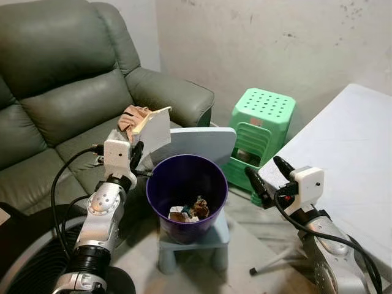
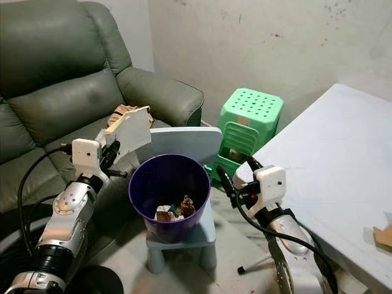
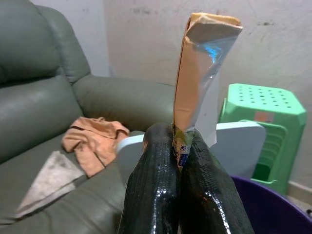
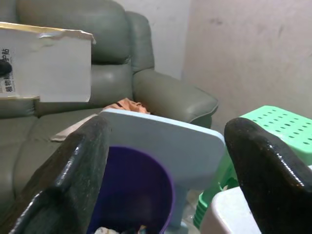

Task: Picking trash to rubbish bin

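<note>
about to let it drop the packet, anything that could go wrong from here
The left claw pinches the flattened packet at its bottom end, beside the purple bin's rim rather than over the opening, so released now it might fall outside, onto the sofa. The packet is tall and light, so it could catch on the rim or on the blue chair's back. The bin stands on that small chair; a bump from either arm might tip it.
</note>
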Motion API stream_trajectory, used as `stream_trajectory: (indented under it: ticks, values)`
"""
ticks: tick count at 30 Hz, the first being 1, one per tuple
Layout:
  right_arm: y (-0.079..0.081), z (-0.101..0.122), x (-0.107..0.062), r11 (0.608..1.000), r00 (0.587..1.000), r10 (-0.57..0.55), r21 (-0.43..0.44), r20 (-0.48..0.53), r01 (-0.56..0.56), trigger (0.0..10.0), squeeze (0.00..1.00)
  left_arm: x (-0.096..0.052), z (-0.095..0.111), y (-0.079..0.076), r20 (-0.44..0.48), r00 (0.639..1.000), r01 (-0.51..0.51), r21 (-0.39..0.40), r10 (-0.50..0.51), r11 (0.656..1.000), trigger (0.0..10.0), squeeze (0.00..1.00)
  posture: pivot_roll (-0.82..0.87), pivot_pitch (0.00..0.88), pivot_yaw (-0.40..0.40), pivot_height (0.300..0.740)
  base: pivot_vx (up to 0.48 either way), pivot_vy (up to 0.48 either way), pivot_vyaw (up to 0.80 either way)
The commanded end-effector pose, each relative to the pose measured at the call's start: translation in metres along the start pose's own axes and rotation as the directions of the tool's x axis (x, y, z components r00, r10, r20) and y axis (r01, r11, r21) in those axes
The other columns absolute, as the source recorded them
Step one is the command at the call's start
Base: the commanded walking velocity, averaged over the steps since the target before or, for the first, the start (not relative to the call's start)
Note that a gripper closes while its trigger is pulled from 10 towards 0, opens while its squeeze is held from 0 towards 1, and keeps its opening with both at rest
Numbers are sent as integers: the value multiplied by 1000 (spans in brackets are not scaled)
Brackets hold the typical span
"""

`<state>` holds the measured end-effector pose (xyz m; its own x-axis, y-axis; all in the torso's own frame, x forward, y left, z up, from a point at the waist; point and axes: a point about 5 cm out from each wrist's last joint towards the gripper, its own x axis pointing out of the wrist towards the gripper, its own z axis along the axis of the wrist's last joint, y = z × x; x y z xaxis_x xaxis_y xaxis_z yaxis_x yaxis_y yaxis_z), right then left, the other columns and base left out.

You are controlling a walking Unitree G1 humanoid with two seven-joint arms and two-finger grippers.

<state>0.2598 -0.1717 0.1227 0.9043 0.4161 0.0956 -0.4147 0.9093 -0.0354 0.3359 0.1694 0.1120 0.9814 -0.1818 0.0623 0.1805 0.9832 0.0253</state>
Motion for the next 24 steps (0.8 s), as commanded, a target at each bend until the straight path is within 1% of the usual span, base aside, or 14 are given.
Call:
stream_trajectory:
  ticks: [1,3,5,10,11,12,15,17,20,22,24]
  values:
    - [3,4,-3,999,999,32,3,-2,-32,10000,0,2,0,-1,5,1000,19,-9,-19,1000,10000,0,43,73,-47,740,0,0,0]
    - [4,5,-4,999,999,38,5,-5,-38,10000,0,2,-1,-3,5,1000,28,-9,-28,1000,10000,0,41,84,-51,740,0,0,0]
    - [9,8,-11,997,997,72,28,-21,-72,10000,0,1,-6,-11,-3,997,80,-22,-80,997,10000,0,26,121,-60,740,0,0,0]
    - [14,13,-18,994,995,99,46,-22,-98,10000,0,2,-9,-15,-11,993,118,-27,-118,993,10000,0,12,155,-66,740,0,0,0]
    - [16,15,-21,993,994,106,56,-28,-104,10000,0,2,-10,-18,-14,990,139,-36,-140,990,10000,0,5,168,-67,740,0,0,0]
    - [17,16,-23,993,994,107,58,-30,-105,10000,0,3,-12,-18,-21,989,147,-36,-148,988,10000,0,-1,184,-66,740,0,0,0]
    - [19,19,-26,992,993,111,68,-29,-109,10000,0,5,-14,-19,-35,987,155,-34,-156,987,10000,0,-7,194,-68,740,0,0,0]
    - [21,23,-30,990,993,117,84,-25,-114,10000,0,7,-16,-18,-55,985,163,-43,-165,986,10000,0,-23,221,-66,740,0,0,0]
    - [25,25,-34,988,992,125,98,-25,-122,10000,0,8,-18,-18,-67,983,168,-43,-170,985,10000,0,-32,230,-64,740,0,0,0]
    - [30,28,-38,983,989,146,117,-22,-143,10000,0,9,-20,-17,-77,982,170,-64,-175,983,10000,0,-44,243,-62,740,0,0,0]
    - [32,29,-40,979,987,159,132,-26,-154,10000,0,10,-21,-17,-83,980,175,-64,-180,982,10000,0,-44,243,-62,740,0,0,0]
